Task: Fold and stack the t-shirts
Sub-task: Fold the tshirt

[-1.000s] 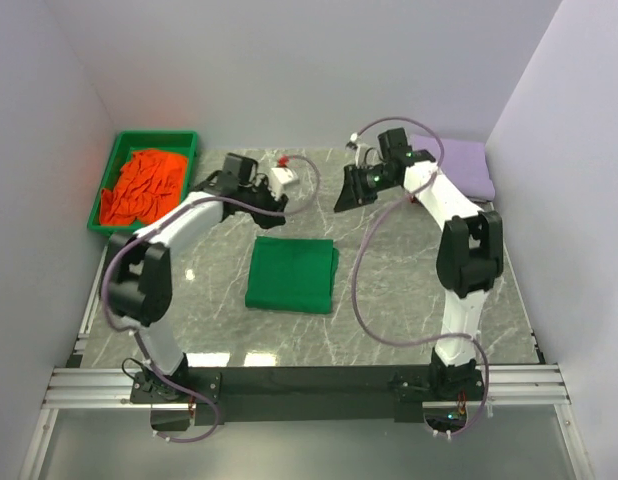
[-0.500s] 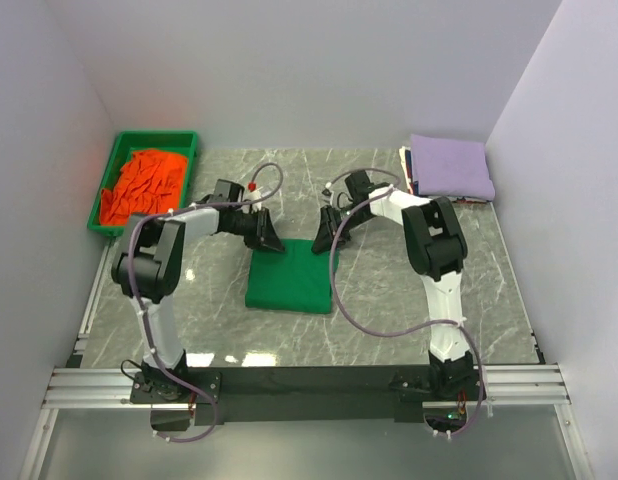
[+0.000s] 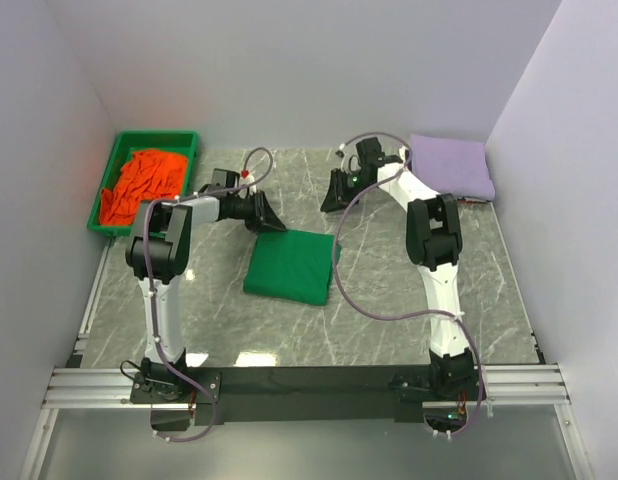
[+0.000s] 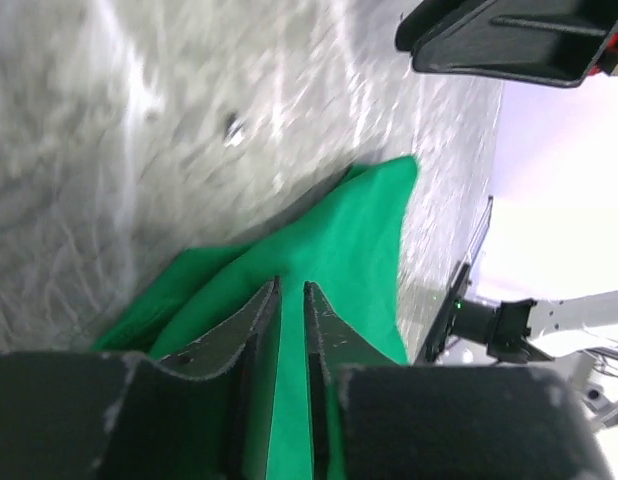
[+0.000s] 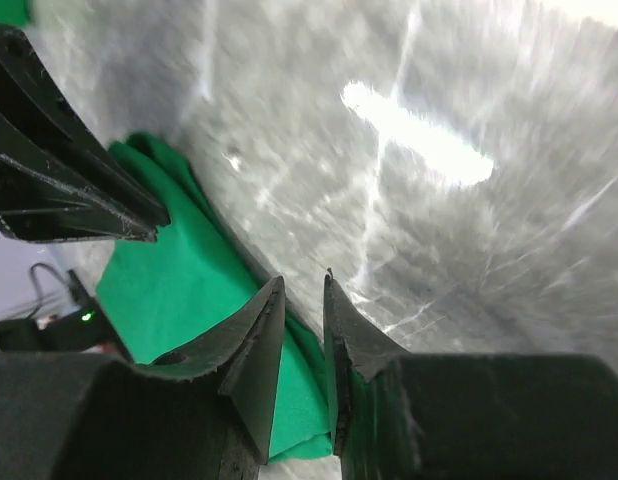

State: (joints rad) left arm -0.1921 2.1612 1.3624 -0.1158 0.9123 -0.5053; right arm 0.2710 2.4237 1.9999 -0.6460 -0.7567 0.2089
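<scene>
A folded bright green t-shirt (image 3: 289,265) lies flat mid-table, slightly skewed. My left gripper (image 3: 274,222) is low at its far left corner, jaws nearly together with nothing held. In the left wrist view the gripper (image 4: 292,288) hangs over the green cloth (image 4: 359,240). My right gripper (image 3: 329,202) is just beyond the shirt's far right corner, off the cloth, jaws nearly together and empty. In the right wrist view the gripper (image 5: 304,282) is over bare table beside the shirt's edge (image 5: 179,290). A crumpled orange t-shirt (image 3: 139,185) lies in the tray. A folded lavender t-shirt (image 3: 451,165) tops a stack at the far right.
The green plastic tray (image 3: 154,135) stands at the far left against the wall. White walls close in the left, back and right sides. Both arms' cables loop over the far half of the marble table (image 3: 389,290).
Both grippers came down from above to the green shirt's far corners, then drew back toward the far side. The shirt has shifted slightly and now lies skewed.
</scene>
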